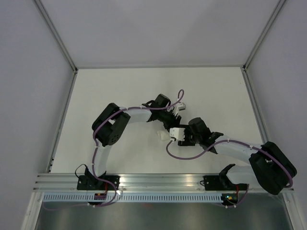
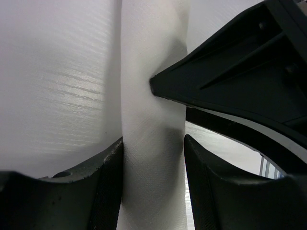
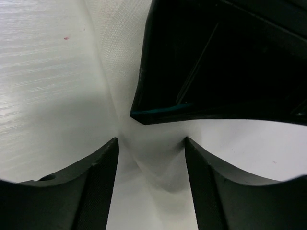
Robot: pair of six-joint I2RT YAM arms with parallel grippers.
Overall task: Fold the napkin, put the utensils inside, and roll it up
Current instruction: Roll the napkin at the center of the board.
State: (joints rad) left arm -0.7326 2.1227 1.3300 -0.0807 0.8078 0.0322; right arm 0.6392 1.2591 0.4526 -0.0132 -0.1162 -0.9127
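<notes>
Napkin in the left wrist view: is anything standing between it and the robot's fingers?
Nothing visible does. The rolled napkin sits directly between the left fingers, filling the gap between them, and the tip of the right fingers reaches its side too.

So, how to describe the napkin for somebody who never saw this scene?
On the white table, look where the two arms meet. The napkin is the narrow white roll of cloth between the fingers of the left gripper; its fine weave sets it apart from the smooth tabletop.
</notes>
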